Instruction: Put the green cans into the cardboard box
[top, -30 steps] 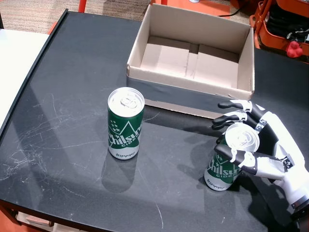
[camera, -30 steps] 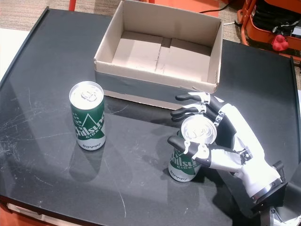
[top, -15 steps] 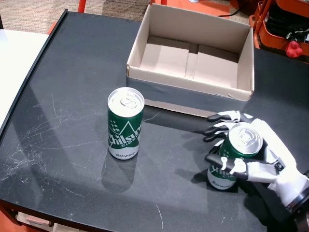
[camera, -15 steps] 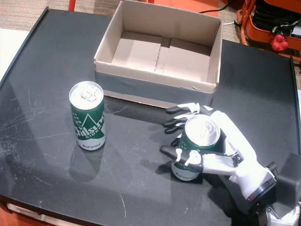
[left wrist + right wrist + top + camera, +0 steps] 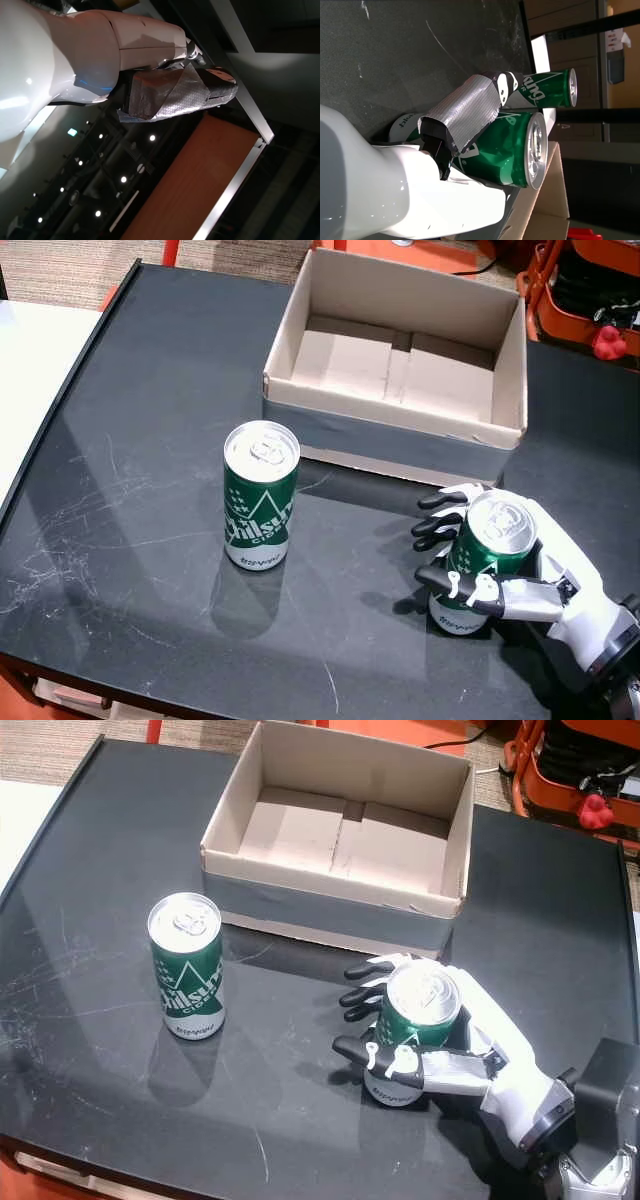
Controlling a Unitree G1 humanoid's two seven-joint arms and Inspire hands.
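Cardboard box (image 5: 497, 430) empty (no can delivered). Right hand (image 5: 520, 575) wraps one green can (image 5: 478, 558) standing on table (image 5: 130, 420); second can (image 5: 259, 495) untouched. Left hand empty.

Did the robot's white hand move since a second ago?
Yes. The white right hand has slid left, toward the standing green can, closing around the other green can in front of the cardboard box.
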